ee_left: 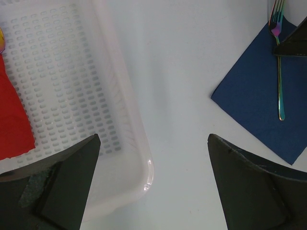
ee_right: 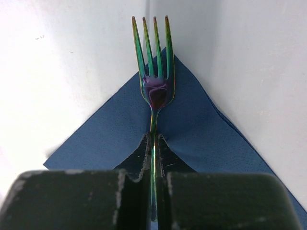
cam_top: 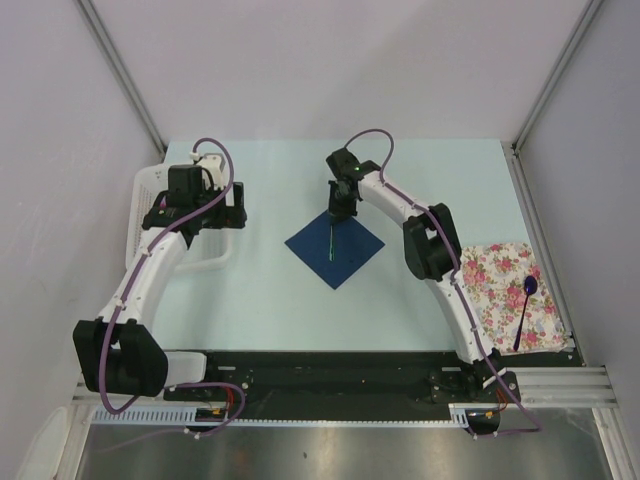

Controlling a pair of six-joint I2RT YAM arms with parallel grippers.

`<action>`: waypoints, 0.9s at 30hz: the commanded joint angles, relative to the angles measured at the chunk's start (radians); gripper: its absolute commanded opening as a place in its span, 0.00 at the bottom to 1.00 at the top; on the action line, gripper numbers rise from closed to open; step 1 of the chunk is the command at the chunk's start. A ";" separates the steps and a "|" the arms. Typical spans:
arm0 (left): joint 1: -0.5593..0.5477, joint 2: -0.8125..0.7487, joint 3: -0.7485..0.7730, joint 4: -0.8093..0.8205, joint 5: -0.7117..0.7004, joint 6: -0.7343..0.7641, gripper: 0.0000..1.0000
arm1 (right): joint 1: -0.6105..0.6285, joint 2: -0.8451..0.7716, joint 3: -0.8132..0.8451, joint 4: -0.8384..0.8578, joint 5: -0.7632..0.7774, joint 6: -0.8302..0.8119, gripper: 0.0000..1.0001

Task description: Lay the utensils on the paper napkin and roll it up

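The navy paper napkin lies as a diamond at the table's middle. An iridescent fork lies along it, tines toward the far corner. My right gripper is shut on the fork's neck; in the right wrist view the fork runs out between the closed fingers over the napkin. A dark-handled spoon lies on the floral cloth at right. My left gripper is open and empty above the basket's corner, left of the napkin and fork.
A white perforated basket stands at the left; it holds a red flat object. The white floral cloth lies at the right edge. Grey walls and metal posts enclose the table.
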 commanded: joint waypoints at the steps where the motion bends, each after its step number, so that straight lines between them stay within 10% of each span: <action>1: 0.006 -0.002 -0.001 0.034 0.010 -0.010 0.99 | 0.013 -0.053 -0.026 -0.011 -0.006 -0.002 0.00; 9: 0.006 0.000 -0.006 0.047 0.019 -0.018 1.00 | 0.020 -0.061 -0.032 -0.011 -0.003 -0.038 0.00; 27: 0.006 -0.006 0.007 0.037 0.019 -0.005 1.00 | -0.011 -0.133 -0.017 -0.003 -0.011 -0.059 0.50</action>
